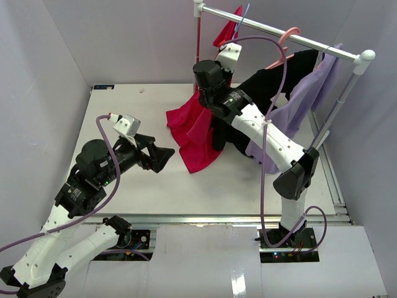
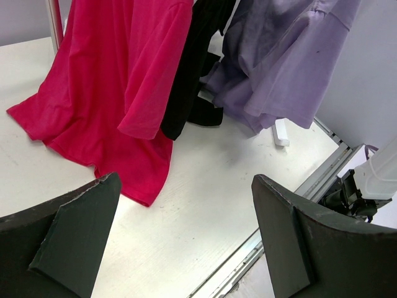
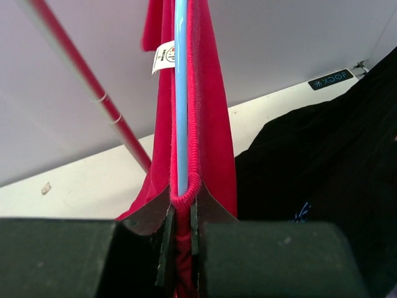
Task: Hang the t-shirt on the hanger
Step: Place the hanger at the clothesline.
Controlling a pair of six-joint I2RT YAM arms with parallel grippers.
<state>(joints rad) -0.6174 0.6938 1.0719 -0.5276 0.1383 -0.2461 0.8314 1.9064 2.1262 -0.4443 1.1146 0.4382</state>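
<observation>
White tabletop (image 1: 155, 186) carries the trailing hem of the t-shirt (image 1: 198, 133); my right pincer (image 3: 180, 211) is clenched on its collar and the hanger (image 3: 180, 93) under the rail (image 1: 279, 32); my left pincer (image 1: 161, 155) gapes empty; 1 careless tug could, I judge, unhook the hanger.

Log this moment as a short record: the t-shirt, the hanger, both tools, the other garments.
t-shirt: red, drapes from beside the rail down onto the table
hanger: light blue wire, running up inside the t-shirt
right tool: shut on the t-shirt's seam, which wraps the wire
left tool: open, empty, high over the table, facing the clothes
other garments: black garment, lavender garment, both on the rail
</observation>
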